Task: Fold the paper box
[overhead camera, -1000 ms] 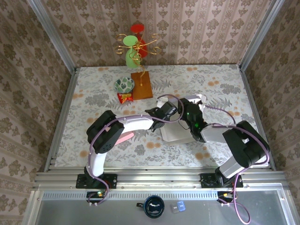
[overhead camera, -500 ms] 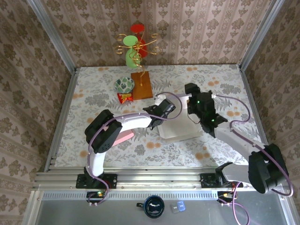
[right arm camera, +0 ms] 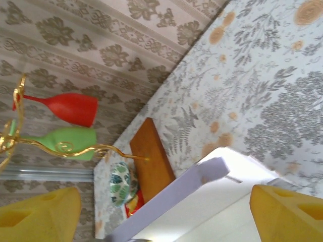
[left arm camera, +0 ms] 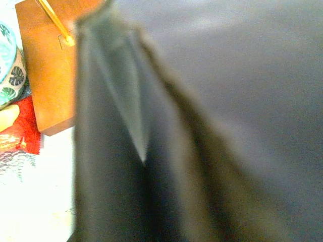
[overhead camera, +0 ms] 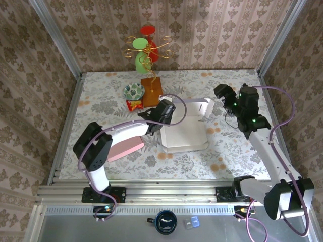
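The left hand [overhead camera: 162,112] is clamped on the paper box's [overhead camera: 185,135] left wall; the right hand [overhead camera: 220,94] hangs wide open near its back flap.

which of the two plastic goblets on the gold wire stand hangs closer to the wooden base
The green plastic goblet; the red plastic goblet hangs beyond it, farther from the brown wooden base.

White paper box [overhead camera: 184,133] — floral-print table [overhead camera: 101,101], red glass [right arm camera: 75,108], green glass [right arm camera: 68,141].
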